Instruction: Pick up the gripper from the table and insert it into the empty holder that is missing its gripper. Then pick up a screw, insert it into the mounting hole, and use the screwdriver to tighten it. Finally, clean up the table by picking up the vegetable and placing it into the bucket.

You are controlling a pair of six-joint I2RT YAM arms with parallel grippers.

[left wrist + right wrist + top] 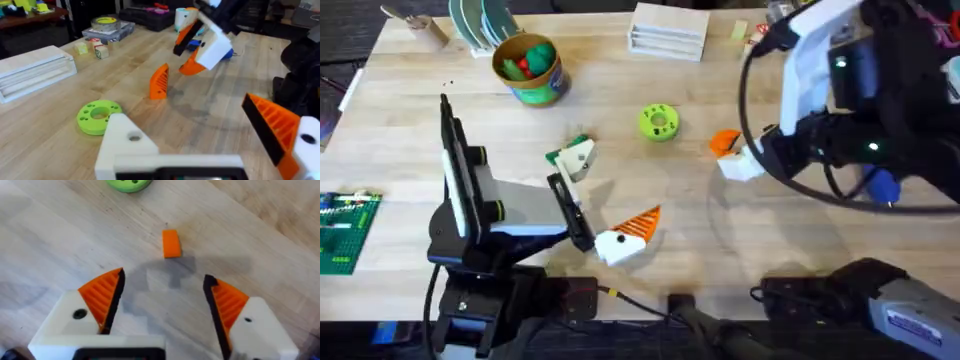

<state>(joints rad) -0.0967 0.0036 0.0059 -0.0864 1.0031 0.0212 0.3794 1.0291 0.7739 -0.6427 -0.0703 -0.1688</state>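
At the far left edge of the wooden table (410,110) lies a green Lego baseplate (345,230). The left arm's gripper (595,200) reaches toward the table's middle with its fingers spread wide and nothing between them. One of its fingers is the bare white holder (580,160), lacking an orange tip; the other (625,238) carries an orange ribbed pad on a white base. In the left wrist view the holder (125,142) shows a small mounting hole, and the padded finger (280,132) stands well apart from it.

Behind the left arm, near the table's far edge, stands the bucket (528,70) with its yellow rim and green band, holding red and green toy pieces. A small green item (563,153) lies just beside the holder; whether it is the vegetable cannot be told. Further right sits a bright green ring-shaped disc (658,122), and beyond it a white slatted block (668,30).

The loose orange gripper (724,141) rests on the table right of the disc. In the right wrist view it (171,243) lies ahead of the right arm's gripper (162,300), apart from both orange pads (102,297). That gripper's jaws are wide apart and empty. A blue object (882,186) shows under the right arm.
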